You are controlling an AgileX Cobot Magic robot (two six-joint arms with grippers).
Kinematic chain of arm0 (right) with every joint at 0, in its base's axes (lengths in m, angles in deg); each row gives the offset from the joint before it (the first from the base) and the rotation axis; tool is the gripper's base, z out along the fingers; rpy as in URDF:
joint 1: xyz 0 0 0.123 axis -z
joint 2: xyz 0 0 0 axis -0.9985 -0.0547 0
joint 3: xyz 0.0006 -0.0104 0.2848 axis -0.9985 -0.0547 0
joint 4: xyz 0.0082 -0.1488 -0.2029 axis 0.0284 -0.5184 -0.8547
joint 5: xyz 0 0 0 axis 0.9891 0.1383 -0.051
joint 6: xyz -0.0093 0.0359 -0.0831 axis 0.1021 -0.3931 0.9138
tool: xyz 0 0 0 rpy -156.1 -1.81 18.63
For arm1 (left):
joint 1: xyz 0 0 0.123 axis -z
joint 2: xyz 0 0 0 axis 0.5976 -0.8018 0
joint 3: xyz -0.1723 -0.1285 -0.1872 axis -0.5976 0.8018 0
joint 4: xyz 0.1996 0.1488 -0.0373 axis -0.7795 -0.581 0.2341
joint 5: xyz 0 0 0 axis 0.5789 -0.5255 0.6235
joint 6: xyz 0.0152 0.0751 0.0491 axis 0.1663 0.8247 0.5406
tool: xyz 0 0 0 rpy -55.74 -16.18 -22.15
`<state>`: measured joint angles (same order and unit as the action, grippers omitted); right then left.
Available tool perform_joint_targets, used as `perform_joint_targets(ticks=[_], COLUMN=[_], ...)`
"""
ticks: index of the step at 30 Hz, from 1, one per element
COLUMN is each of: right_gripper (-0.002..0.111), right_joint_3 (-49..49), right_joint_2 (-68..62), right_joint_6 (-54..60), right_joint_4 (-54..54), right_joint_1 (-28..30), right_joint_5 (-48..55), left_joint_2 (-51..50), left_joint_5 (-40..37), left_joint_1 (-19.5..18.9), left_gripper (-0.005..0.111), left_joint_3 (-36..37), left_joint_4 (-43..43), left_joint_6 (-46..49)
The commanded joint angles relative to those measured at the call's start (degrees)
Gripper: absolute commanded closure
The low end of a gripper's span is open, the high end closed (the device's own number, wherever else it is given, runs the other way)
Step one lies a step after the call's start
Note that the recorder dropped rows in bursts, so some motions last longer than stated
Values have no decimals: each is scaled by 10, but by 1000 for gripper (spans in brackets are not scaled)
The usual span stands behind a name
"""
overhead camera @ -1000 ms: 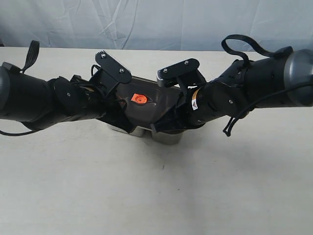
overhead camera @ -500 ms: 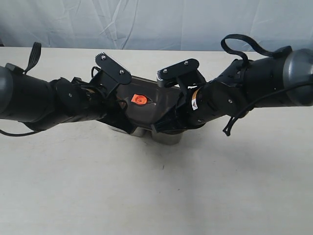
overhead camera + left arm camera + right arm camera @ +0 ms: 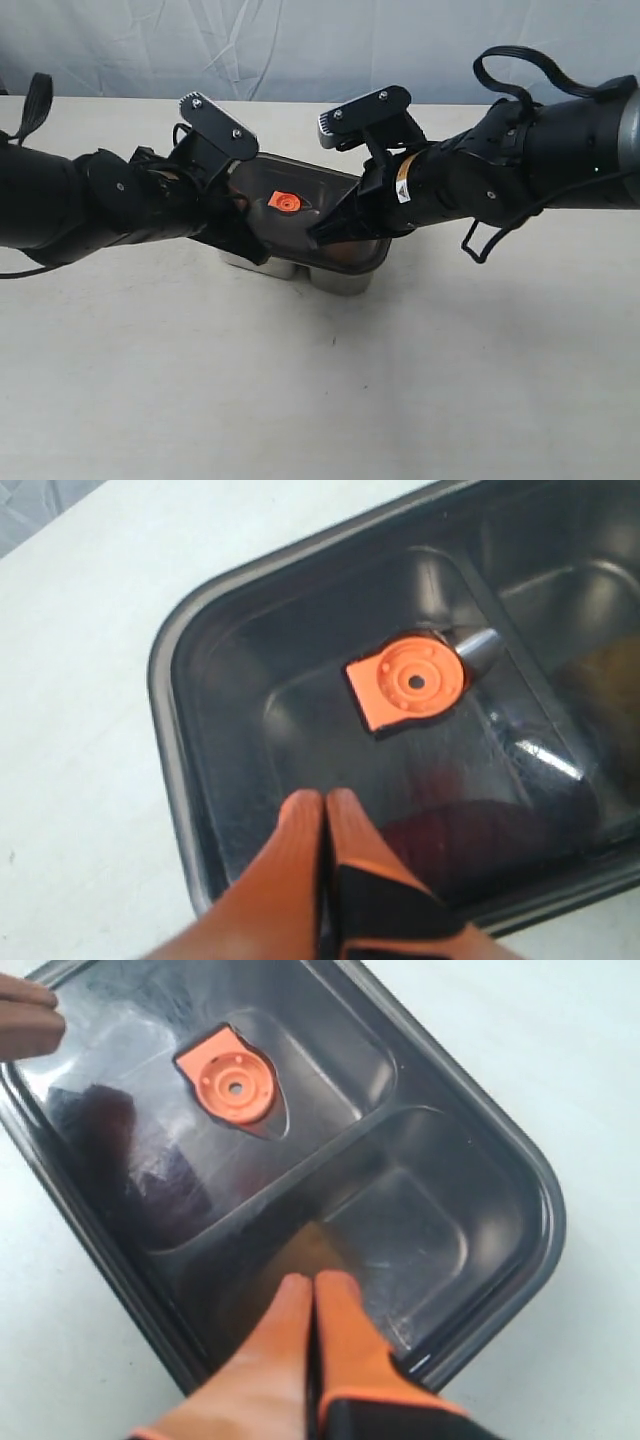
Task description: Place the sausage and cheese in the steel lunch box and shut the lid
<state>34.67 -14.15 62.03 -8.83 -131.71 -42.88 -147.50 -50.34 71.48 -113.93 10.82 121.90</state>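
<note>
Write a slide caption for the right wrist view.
Shut right gripper aimed at the dark translucent lid with its orange valve.

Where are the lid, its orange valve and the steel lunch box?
lid [image 3: 430, 1210]: right wrist view, recessed panel.
orange valve [image 3: 412, 682]: left wrist view, round centre.
steel lunch box [image 3: 343, 283]: exterior view, wall below lid.

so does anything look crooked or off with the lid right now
Nothing stands out: the lid lies flat over the steel lunch box, its orange valve intact, no spill around it. Whether it is fully sealed, I cannot tell.
</note>
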Motion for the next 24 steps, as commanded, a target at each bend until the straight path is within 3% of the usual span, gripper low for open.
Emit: perform_joint_targets(ticks=[1, 10, 17, 24], right_gripper=[109, 109, 109, 109], right_joint_3=[0, -1, -46, -246], right_joint_2=[20, 101, 282, 505], right_joint_6=[0, 0, -6, -71], right_joint_4=[-6, -6, -17, -18], right_joint_1=[2, 2, -62, -112], right_joint_5=[-9, 33, 103, 114], left_joint_2=[29, 131, 358, 637], left_joint_5=[12, -1, -153, -163], left_joint_1=[1, 1, 1, 1], left_gripper=[107, 107, 107, 107], left_joint_3=[2, 2, 12, 213], left_joint_4=[8, 11, 26, 26], left_joint_6=[-2, 0, -3, -91])
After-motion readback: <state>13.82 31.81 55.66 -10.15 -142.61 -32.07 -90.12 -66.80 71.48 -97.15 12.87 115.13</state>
